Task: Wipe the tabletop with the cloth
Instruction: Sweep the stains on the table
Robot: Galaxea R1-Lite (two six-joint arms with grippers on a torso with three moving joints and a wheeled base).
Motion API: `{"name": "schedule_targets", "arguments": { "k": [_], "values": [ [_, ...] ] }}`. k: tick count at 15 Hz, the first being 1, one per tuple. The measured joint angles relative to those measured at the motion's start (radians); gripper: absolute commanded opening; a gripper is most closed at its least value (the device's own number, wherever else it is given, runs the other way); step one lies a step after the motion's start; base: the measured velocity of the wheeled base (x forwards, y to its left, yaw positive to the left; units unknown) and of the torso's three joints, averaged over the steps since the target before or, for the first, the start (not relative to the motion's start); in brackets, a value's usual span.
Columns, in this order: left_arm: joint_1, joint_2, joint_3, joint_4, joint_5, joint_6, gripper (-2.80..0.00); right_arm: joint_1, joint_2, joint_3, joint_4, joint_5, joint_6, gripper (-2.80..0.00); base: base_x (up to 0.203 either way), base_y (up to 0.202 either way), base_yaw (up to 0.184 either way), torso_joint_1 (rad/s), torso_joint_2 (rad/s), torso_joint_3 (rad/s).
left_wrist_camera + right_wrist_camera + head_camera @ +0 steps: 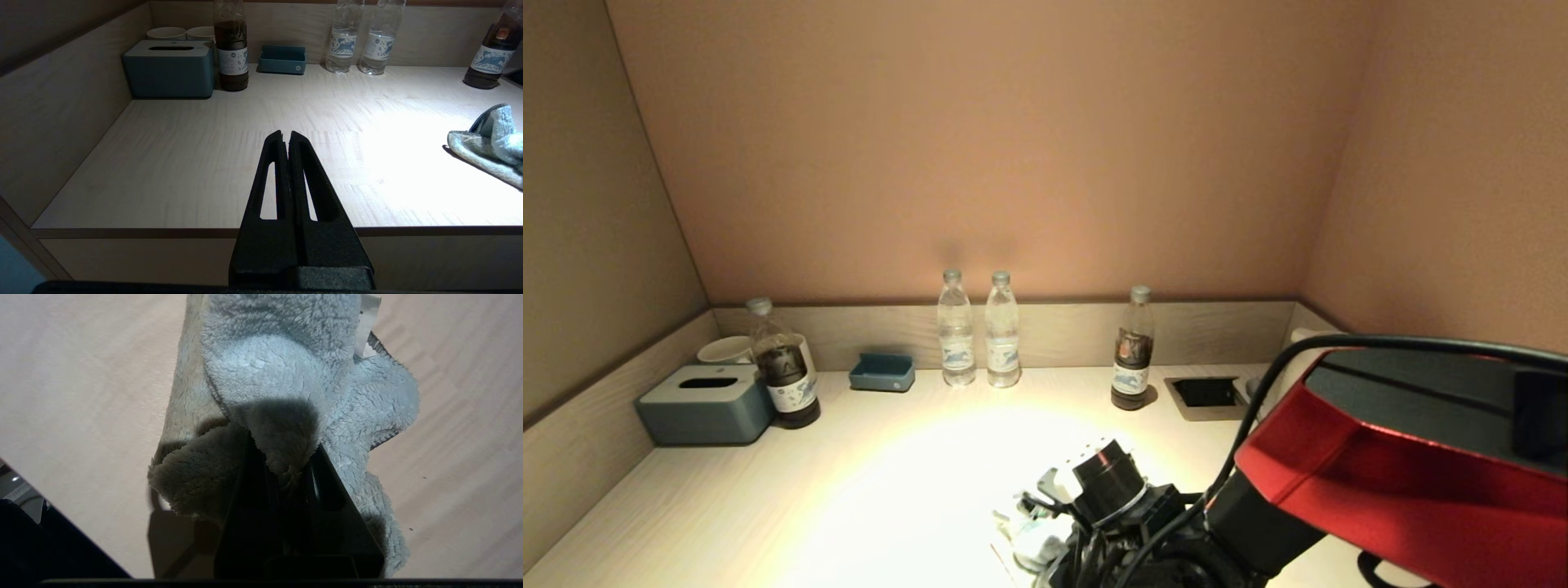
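A fluffy grey-blue cloth (286, 363) lies bunched on the light wooden tabletop (890, 490) near its front edge. My right gripper (282, 451) is shut on a fold of the cloth, pointing down at the table. In the head view the right arm covers the gripper, and only a bit of the cloth (1033, 543) shows at the lower middle. The cloth also shows in the left wrist view (490, 143). My left gripper (286, 136) is shut and empty, parked just off the table's front edge, left of the cloth.
Along the back wall stand a tissue box (704, 404), cups (725, 349), a dark bottle (784, 367), a blue tray (882, 372), two water bottles (978, 343), another dark bottle (1134, 351) and a socket recess (1205, 394). Walls enclose three sides.
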Motion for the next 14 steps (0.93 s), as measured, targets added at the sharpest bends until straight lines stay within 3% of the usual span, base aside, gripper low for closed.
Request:
{"name": "schedule_targets", "arguments": {
  "k": [3,11,14],
  "values": [
    [0.001,0.0,0.0,0.0,0.0,0.0,-2.8,-0.15,-0.015,0.016,-0.014,0.003,-0.015,-2.8,0.0,0.0,0.0,0.0,0.0,0.0],
    [0.0,0.0,0.0,0.0,0.0,0.0,-2.8,-0.361,-0.015,0.017,-0.018,0.005,-0.052,-2.8,0.0,0.0,0.0,0.0,0.0,0.0],
    [0.001,0.0,0.0,0.0,0.0,0.0,-2.8,-0.403,-0.006,0.003,-0.018,0.006,-0.066,-2.8,0.0,0.0,0.0,0.0,0.0,0.0]
  ]
}}
